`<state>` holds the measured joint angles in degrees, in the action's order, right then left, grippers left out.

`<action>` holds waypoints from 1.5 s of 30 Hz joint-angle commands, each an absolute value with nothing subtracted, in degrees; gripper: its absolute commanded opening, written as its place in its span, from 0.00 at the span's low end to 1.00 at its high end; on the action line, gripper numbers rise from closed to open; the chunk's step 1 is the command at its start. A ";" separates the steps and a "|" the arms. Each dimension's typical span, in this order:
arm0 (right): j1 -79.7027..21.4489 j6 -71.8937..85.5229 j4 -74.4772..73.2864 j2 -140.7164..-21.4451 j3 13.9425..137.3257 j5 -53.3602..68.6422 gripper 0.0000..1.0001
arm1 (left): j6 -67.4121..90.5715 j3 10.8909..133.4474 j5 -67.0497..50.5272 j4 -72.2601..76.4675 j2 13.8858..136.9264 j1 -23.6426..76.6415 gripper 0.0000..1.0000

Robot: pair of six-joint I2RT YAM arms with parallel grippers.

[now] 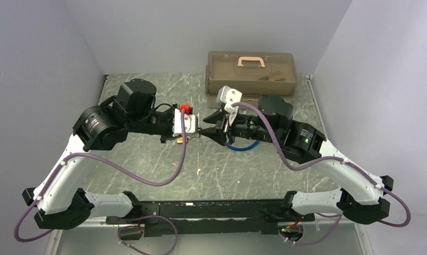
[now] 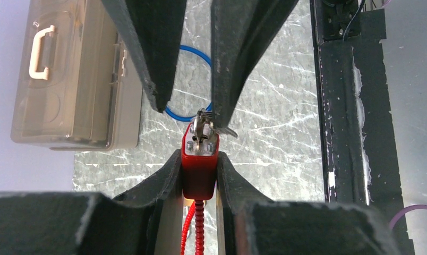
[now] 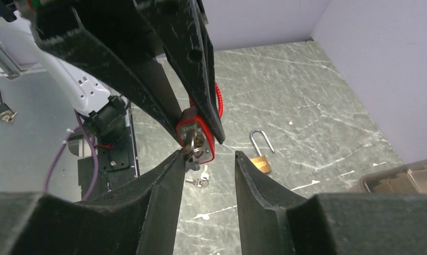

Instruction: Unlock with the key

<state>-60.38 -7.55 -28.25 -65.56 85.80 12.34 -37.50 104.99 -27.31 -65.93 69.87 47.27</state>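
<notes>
- The left end effector [image 2: 199, 160] is pressed onto the flat sides of the red padlock [image 2: 199, 178], which is held above the middle of the surface [image 1: 216, 175], clear of it.
- The key [image 2: 205, 127] is seated in the keyway, which is turned toward the right arm.
- The right end effector [image 3: 208, 155] is spread around the key head, one finger close against it; nothing is pinched.
- The key head is judged thin, stiff and slippery, and is best taken across its flat faces.
- The padlock is judged hard and fairly heavy; it may be twisted loose if gripped weakly.
</notes>
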 commanded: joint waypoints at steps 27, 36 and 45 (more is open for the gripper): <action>-59.83 -8.16 -32.07 -68.35 91.15 15.21 0.04 | -41.75 105.38 -19.70 -64.87 69.36 51.33 0.00; -59.86 -7.91 -34.11 -66.96 90.55 15.20 0.19 | -41.44 105.98 -19.97 -64.95 69.52 51.33 0.00; -59.85 -8.26 -34.60 -67.60 91.90 14.57 0.12 | -40.78 106.82 -20.63 -65.03 69.92 51.33 0.00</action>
<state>-60.07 -7.62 -33.85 -68.25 89.73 15.49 -40.91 103.88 -19.62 -66.94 70.02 51.09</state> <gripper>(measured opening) 0.152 0.251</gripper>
